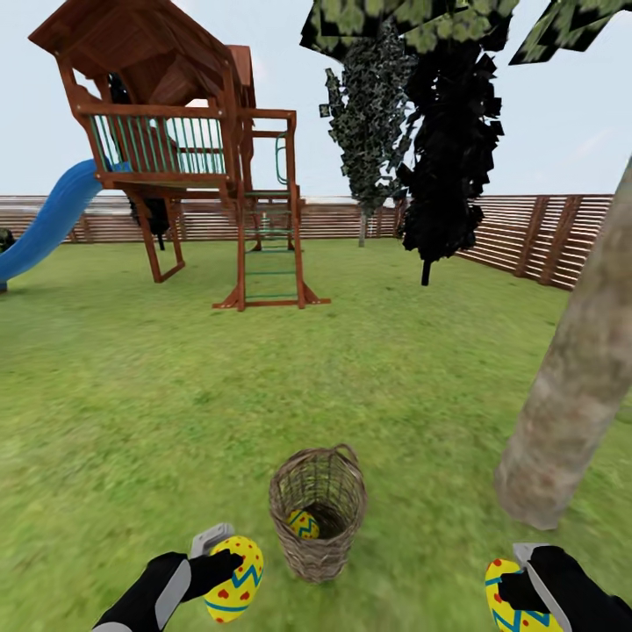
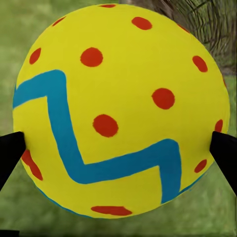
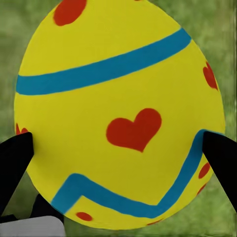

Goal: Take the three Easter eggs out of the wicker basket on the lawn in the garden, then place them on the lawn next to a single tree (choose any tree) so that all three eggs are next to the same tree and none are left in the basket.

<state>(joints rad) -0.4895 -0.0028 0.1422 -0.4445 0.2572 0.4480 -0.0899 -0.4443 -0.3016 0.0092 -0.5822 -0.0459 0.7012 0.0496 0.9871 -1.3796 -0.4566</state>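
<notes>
The wicker basket (image 1: 318, 524) stands on the lawn (image 1: 175, 395) just ahead of me, and one yellow Easter egg (image 1: 304, 524) lies inside it. My left gripper (image 1: 224, 566) is shut on a second egg (image 1: 234, 578) to the basket's left; up close that egg (image 2: 118, 108) sits between the black fingers (image 2: 10, 153). My right gripper (image 1: 518, 590) is shut on a third egg (image 1: 509, 601) at the bottom right, seen large as an egg (image 3: 118, 113) with a red heart. A grey-brown tree trunk (image 1: 570, 386) leans up at the right, close to the right gripper.
A wooden play tower (image 1: 189, 149) with a blue slide (image 1: 48, 219) stands at the back left. An almost black tree (image 1: 448, 158) and a narrow dark tree (image 1: 369, 123) rise at the back right. A slatted fence (image 1: 544, 233) rings the yard.
</notes>
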